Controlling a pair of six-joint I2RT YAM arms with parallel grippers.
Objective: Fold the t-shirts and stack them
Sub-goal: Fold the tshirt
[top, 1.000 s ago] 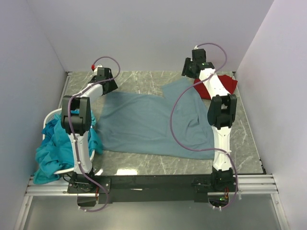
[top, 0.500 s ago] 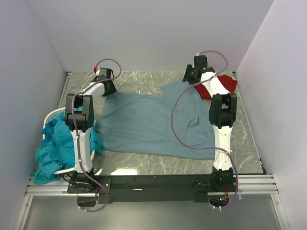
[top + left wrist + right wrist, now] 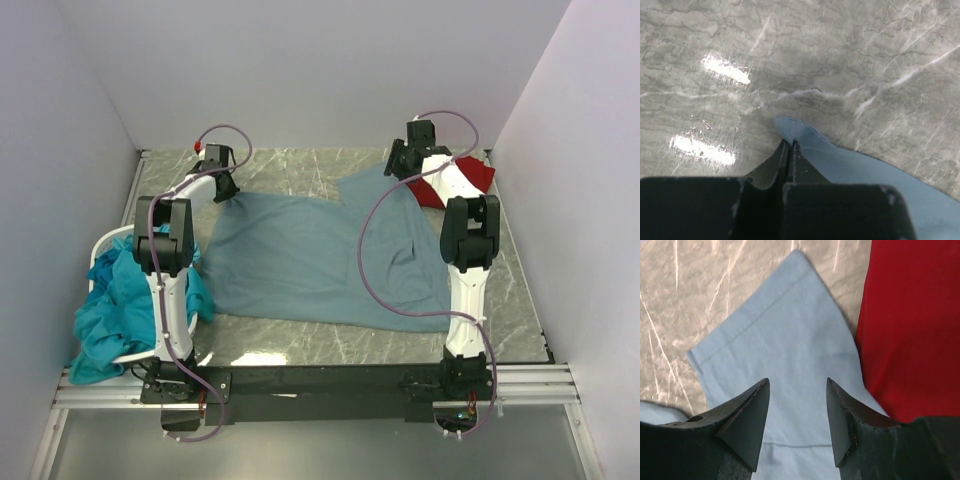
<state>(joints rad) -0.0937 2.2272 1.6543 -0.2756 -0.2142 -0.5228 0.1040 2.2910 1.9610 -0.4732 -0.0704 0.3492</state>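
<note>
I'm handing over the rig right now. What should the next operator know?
The left pincer is shut on the far-left corner of the blue shirt.
The right pincer is open, above that shirt's sleeve, beside the red shirt.
The blue shirt lies spread flat; teal shirts are heaped in the basket, near left.
Done: spreading. Left: every fold, then stacking.

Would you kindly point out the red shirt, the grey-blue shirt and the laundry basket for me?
red shirt (image 3: 910, 315), right wrist view, middle of visible fabric.
grey-blue shirt (image 3: 300, 255), top external view, centre of its body.
laundry basket (image 3: 104, 243), top external view, white far rim.
</note>
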